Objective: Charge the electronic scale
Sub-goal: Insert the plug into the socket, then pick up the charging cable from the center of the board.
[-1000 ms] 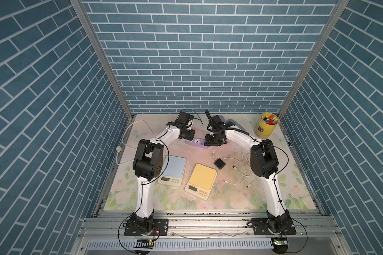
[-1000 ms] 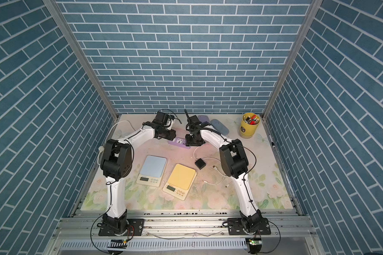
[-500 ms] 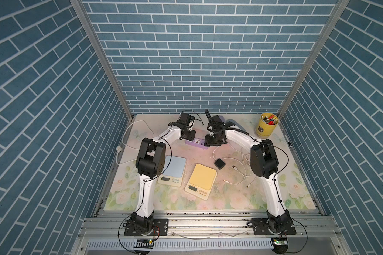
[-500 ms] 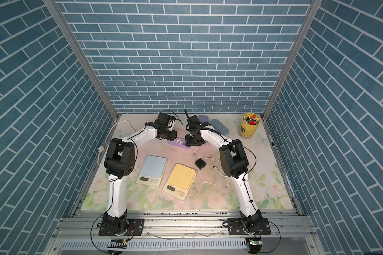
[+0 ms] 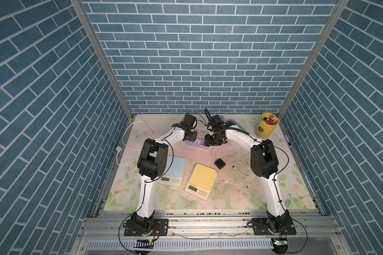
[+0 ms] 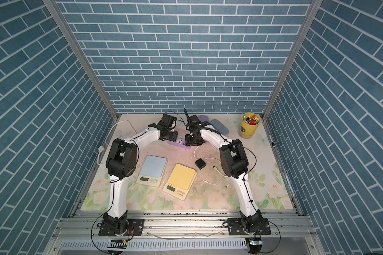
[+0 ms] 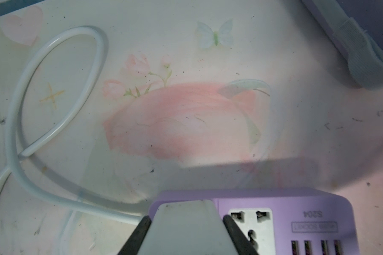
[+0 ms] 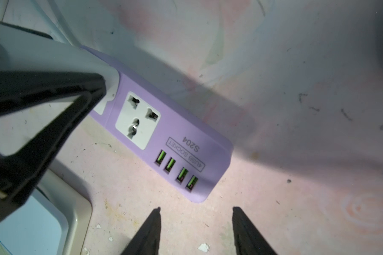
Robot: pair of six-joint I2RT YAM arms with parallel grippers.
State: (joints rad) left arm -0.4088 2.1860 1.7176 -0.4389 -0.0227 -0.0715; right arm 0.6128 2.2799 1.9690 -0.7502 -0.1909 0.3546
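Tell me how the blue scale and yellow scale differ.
The blue scale is topped pale blue, the yellow scale yellow. The blue scale lies by the left arm, squarer to the table edge; the yellow scale lies mid-table, turned askew. Both have cream bases with front displays and buttons.

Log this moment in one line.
left gripper: shut on white block at strip end | right gripper: open, empty, near strip | cable: lying loose

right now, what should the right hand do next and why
Probably draw the right hand back toward the loose white cable: its jaws stand open and empty, all four USB ports on the purple strip are free, and the left hand clamps a grey-white block at its end.
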